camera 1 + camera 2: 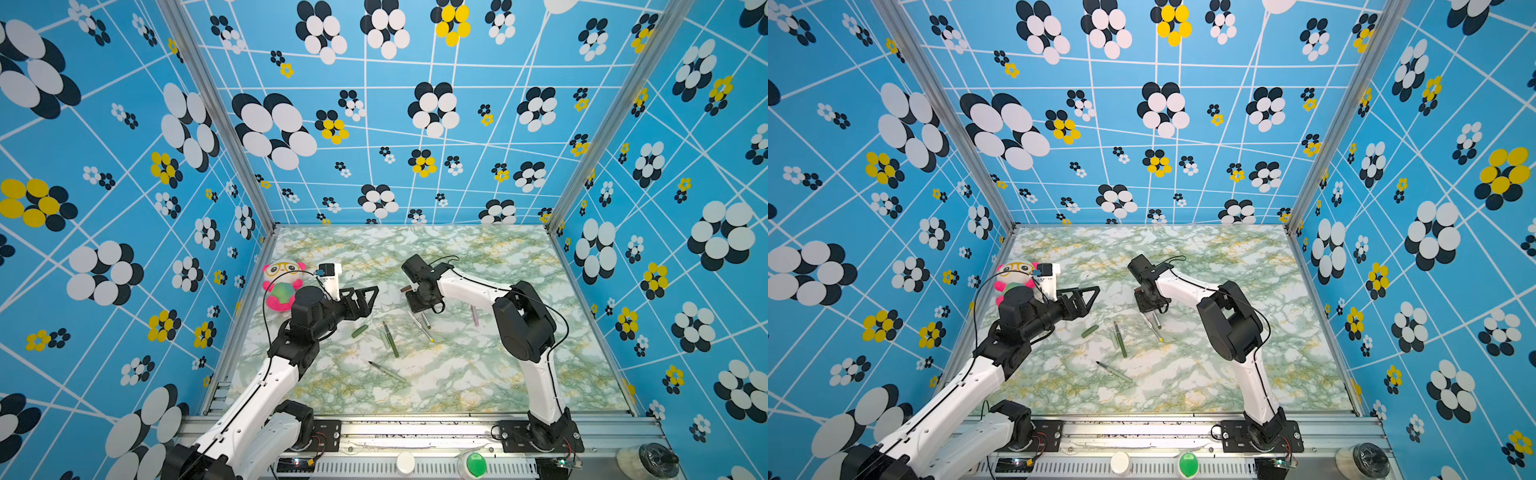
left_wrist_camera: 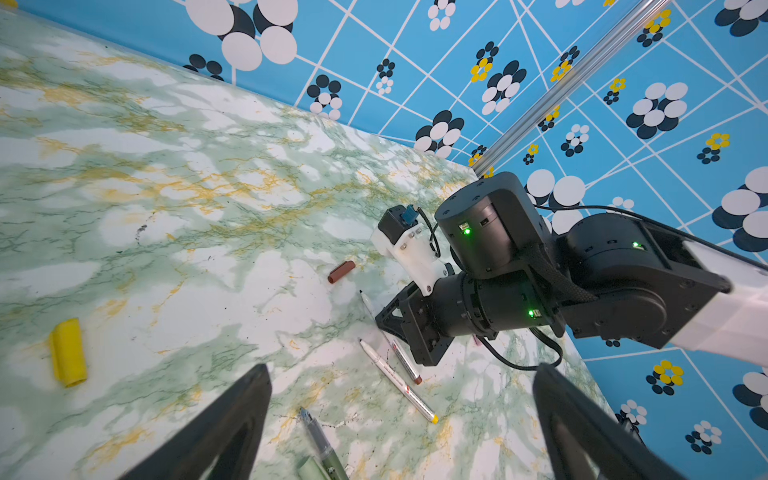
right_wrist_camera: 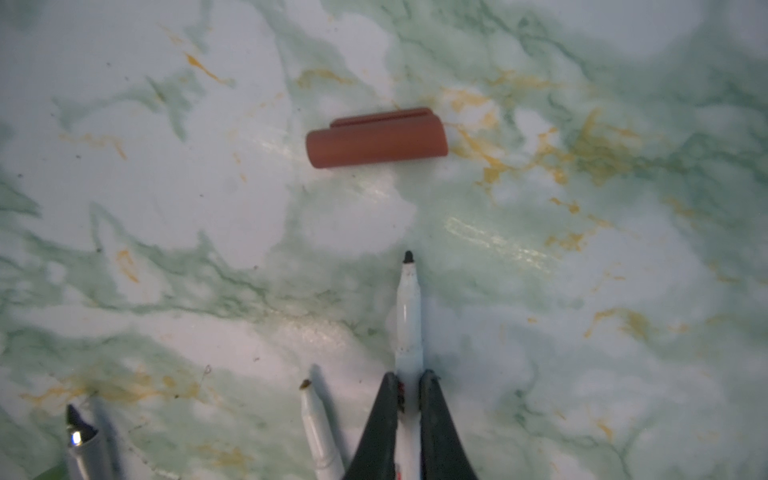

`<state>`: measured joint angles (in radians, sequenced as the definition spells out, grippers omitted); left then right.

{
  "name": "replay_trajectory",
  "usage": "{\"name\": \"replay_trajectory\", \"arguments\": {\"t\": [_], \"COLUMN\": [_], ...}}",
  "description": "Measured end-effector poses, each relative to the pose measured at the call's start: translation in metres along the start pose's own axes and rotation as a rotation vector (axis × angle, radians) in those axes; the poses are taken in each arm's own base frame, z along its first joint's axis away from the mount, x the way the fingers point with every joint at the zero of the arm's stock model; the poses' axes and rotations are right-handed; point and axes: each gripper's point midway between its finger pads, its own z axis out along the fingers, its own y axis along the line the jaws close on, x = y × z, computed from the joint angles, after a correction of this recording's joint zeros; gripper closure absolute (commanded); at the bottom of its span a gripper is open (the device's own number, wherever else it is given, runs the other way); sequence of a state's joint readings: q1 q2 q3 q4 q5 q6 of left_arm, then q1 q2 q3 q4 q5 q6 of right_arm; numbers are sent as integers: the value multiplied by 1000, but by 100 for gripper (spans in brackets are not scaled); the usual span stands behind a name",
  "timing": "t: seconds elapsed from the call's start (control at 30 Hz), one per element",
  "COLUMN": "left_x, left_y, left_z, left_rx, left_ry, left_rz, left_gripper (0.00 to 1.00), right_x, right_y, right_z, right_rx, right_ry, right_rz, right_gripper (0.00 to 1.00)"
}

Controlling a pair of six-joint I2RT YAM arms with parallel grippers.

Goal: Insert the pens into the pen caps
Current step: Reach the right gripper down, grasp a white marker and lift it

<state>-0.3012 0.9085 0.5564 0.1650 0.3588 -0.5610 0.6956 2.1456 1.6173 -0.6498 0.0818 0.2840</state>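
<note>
**Item:** white-barrelled pen [image 3: 408, 316], brown-ended.
**Location:** middle of the marble table [image 3: 166, 187], pinched between the closed fingers of the right gripper [image 3: 410, 376], behind the writing end. Whether it is lifted cannot be told.
**Left gripper** [image 1: 368, 296]: spread wide, empty, off to the side.
**Handling (judged):** light, stiff, smooth plastic. It is liable to swivel in a narrow pinch, so a mid-barrel hold suits.
**Orientation:** the long axis runs straight out from the jaws. The black tip leads toward the brown cap [image 3: 376, 139], which lies crosswise, apart from the tip.
</note>
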Motion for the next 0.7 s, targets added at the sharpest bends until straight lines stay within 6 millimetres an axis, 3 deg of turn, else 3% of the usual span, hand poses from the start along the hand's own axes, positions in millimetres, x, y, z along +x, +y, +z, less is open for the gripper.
{"name": "replay_trajectory", "arguments": {"t": [0.37,0.57,0.7], "left_x": [0,-3,-1], "left_y": [-8,-14,-12], "left_z": [-15,-25,-25], "left_rx": [20,29,26], "left_ry": [-26,-41,-35], "left_rz": [15,25,23], "left_gripper": [1,1,1], "right_x": [-9,-11,-10], "right_y": [2,2,-2], "right_z": [10,10,7], "right_rx": [8,19,38], "right_ry": [1,-1,1], "right_rz": [0,-5,-6], "right_gripper": [85,95,95]}}
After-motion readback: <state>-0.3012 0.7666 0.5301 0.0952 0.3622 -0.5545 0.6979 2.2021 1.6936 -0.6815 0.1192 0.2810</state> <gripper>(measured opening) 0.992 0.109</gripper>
